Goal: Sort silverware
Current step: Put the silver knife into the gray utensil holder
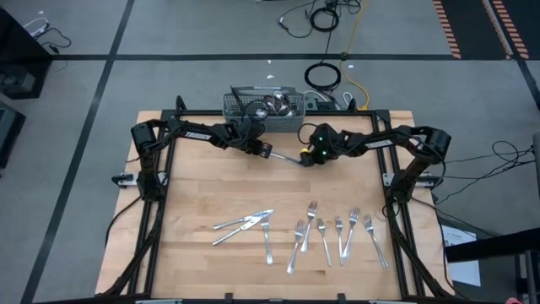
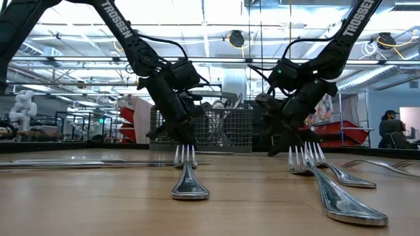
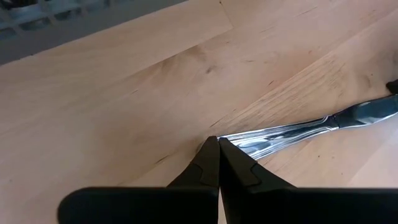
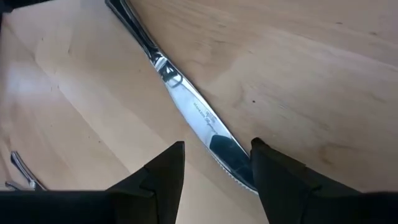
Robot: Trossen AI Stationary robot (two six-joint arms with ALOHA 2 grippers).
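From above I see both arms reaching toward the middle of the far half of the wooden tabletop (image 1: 194,190), meeting over a single table knife (image 1: 288,158) that lies flat just in front of the grey wire basket (image 1: 263,105). My left tool (image 3: 218,142) is pressed closed, fingertips together, touching the end of the knife's handle; through its own camera the handle runs away from the tips toward the blade, and I cannot tell whether the metal is actually pinched or only touched. My right tool (image 4: 216,149) stands open over the other end, one finger on each side of the blade, with the blade tip lying between them on the wood and no contact that I can see. The rest of the silverware is well apart, on the near half: a loose cluster of knives and a fork (image 1: 245,225) to the left, and a row of forks (image 1: 337,234) to the right, all lying flat. A few pieces still sit in the basket. In the level view the word TROSSEN (image 2: 117,20) reads in white along each upper arm. A person (image 2: 392,128) is visible far back in the room on the right.
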